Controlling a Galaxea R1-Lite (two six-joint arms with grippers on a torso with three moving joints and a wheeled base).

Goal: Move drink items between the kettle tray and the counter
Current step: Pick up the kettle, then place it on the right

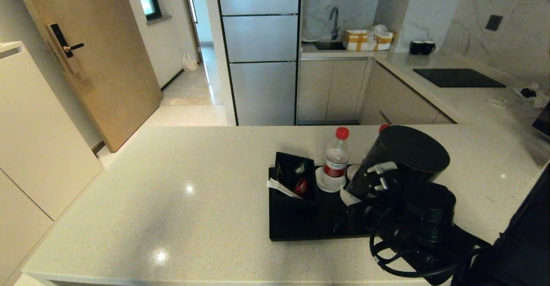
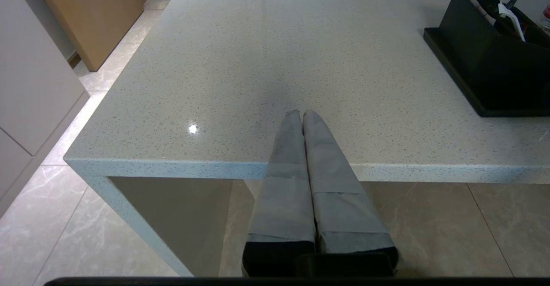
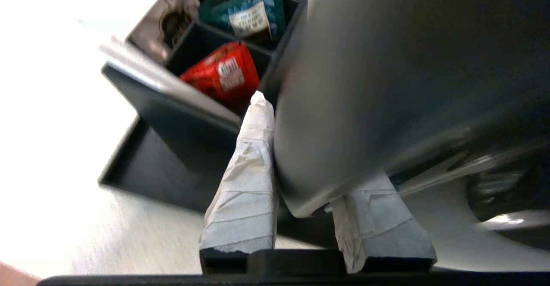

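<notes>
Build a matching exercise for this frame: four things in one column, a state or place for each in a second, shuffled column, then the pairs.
Things:
1. kettle
2. left gripper
3. water bottle
4. box of sachets

States or places:
A. upright on a white coaster
B. tilted, gripped by the right gripper
C. shut, held just short of the counter's near edge
D. at the left end of the kettle tray

Pairs: 1-B, 2-C, 3-A, 4-D

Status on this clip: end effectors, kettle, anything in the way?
Right end effector shut on kettle, kettle tilted over tray. Left end effector shut, idle at counter edge. Sachet box and bottle close beside kettle.
</notes>
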